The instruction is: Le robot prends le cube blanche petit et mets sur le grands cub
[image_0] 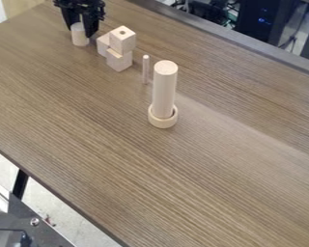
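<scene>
1. I have the gripper (79,33) near the worktop's (215,183) upper-left edge, at the short pale cylinder (79,39); I take that as the "small cube".
2. Cylinder upright, directly beneath the gripper, between the jaws; its long axis runs along their downward reach. Whether they're clamped on it or just around it, I can't tell.
3. My likely target, the tall cylinder (163,91), stands upright in a ring (163,121), near the middle of the worktop in view, nearer the camera than the wooden cubes (119,59) and thin dowel (145,70).
4. No writing I can read on the wood.
</scene>
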{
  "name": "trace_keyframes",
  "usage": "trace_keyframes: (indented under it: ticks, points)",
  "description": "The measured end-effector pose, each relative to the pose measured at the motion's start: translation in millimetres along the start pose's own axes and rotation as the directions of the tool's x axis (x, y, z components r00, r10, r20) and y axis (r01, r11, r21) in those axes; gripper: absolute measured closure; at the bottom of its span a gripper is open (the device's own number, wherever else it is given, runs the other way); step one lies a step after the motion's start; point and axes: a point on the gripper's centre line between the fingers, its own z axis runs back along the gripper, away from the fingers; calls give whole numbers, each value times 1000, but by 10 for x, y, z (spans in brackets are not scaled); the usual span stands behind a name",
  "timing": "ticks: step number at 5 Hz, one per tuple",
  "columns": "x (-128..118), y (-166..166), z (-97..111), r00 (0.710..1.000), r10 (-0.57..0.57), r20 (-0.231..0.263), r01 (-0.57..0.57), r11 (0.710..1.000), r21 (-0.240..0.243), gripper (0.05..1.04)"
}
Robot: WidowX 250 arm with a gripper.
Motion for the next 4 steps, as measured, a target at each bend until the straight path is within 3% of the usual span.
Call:
trace_keyframes:
  ticks: [1, 4]
  points:
    - [-55, -54, 49, 1000, 6, 3, -6, 999, -34, 553]
    - [35, -382, 1068, 985, -16, 173, 17, 1000, -5, 553]
